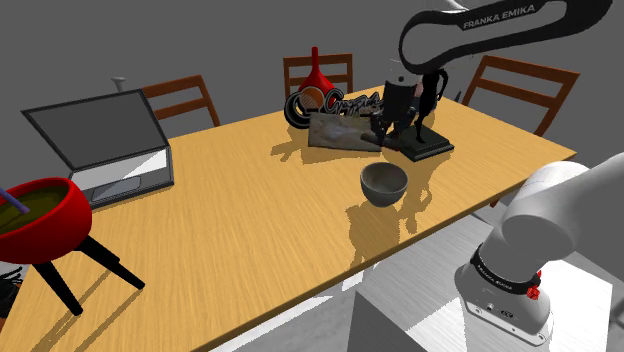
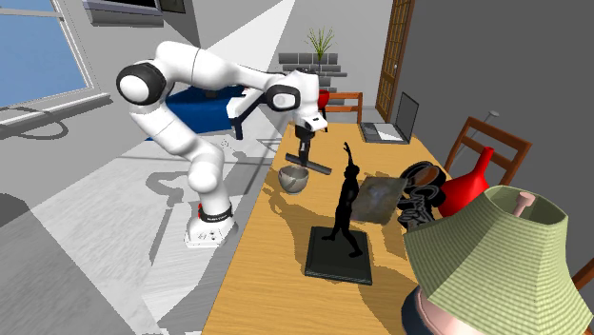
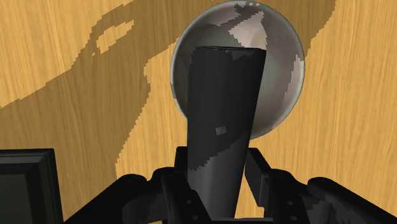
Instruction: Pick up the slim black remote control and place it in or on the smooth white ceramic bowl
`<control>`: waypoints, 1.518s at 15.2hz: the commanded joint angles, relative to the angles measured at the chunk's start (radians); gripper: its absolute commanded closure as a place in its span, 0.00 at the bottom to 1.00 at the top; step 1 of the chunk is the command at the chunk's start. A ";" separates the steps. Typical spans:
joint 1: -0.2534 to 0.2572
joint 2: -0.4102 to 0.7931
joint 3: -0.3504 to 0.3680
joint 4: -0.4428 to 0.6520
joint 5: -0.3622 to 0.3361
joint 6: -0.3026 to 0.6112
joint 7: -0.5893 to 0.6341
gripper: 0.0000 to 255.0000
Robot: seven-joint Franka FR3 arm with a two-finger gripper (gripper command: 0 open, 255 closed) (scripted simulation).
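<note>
The slim black remote is clasped between the two black fingers of my gripper, and its free end juts out nearly level over the bowl. The bowl is a glossy grey round dish standing on the wooden table, directly under the remote. In the second exterior view my gripper hangs just above the bowl, holding the remote nearly level and clear of the rim. The shoulder view shows the bowl near the table's front edge, with the gripper above and behind it.
A black figurine on a square black base stands close beside the bowl. Behind it lie a grey plaque, dark ornaments and a red vase. An open laptop, a red tub on black legs, a green lampshade and chairs ring the table.
</note>
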 commanded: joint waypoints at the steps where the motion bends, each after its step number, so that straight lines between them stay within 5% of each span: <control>1: 0.015 -0.079 0.029 -0.059 0.016 -0.017 0.036 1.00; 5: 0.056 -0.204 0.094 -0.141 0.061 -0.054 0.113 1.00; 16: 0.061 -0.168 0.102 -0.270 0.075 0.111 0.100 1.00; 23: 0.062 -0.165 0.103 -0.274 0.075 0.117 0.100 1.00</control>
